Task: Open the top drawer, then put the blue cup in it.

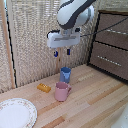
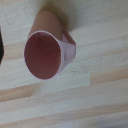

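Top drawer (image 1: 111, 31) looks closed. Blue cup (image 1: 65, 75) stands upright mid-tabletop (image 1: 95, 107), just behind pink mug (image 1: 62, 91). Gripper (image 1: 62, 52) hangs above, released, empty. Cup seems light, rigid, smooth; pinch across the rim.

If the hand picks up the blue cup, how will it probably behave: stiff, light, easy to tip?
The blue cup looks like a small rigid cup, so it will probably keep its shape when squeezed. It seems empty and small, so likely light. It stands upright and tapers slightly, so a sideways push might tip it toward the pink mug close by. The hand hangs above it.
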